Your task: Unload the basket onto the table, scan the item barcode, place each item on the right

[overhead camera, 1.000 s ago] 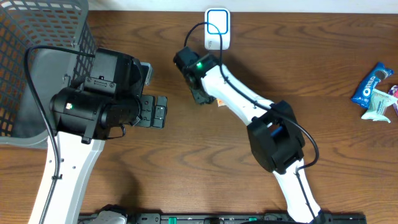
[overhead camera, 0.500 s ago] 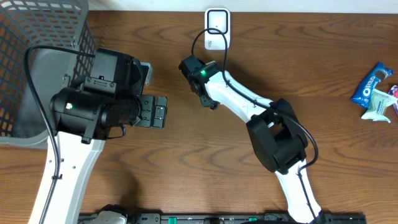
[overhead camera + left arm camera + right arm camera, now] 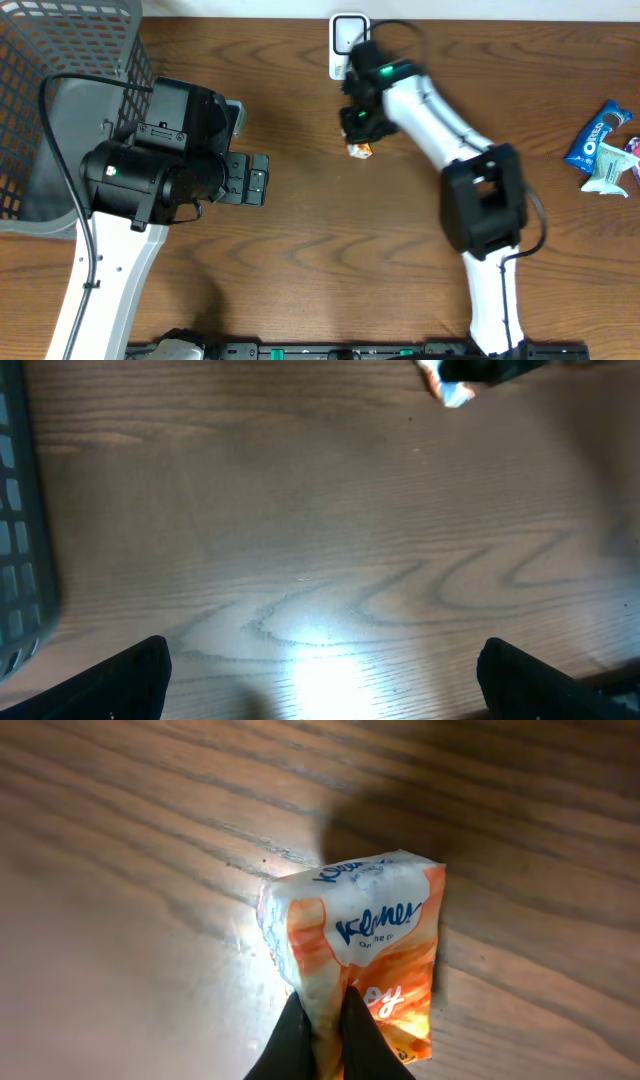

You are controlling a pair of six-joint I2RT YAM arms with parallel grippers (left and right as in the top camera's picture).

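One step of the task reads as complete: the grasp. The right gripper (image 3: 322, 1022) is closed to a narrow pinch on one edge of the pack (image 3: 355, 945), an orange-and-white tissue pack with brand print facing the wrist camera. In the overhead view the pack hangs at the gripper tip over the table (image 3: 300, 280), near the top centre, just in front of the white unit (image 3: 340, 42) at the far edge, which is judged to be the scanner. The shadow beside the pack in the wrist view suggests that it is off the surface, but contact with the table cannot be ruled out. No barcode is visible on any exposed face, so its position on the pack cannot be told. Outstanding steps, as judged: turn the pack so that the barcode face meets the scanner window, hold it there until it reads, then set it down. No view confirms that a scan has taken place. The left gripper (image 3: 325, 672) is fully open and holds nothing; it is poised over bare table, well apart from the pack, next to the basket (image 3: 60, 90). Several snacks (image 3: 600, 140) lie at the right edge, untouched.
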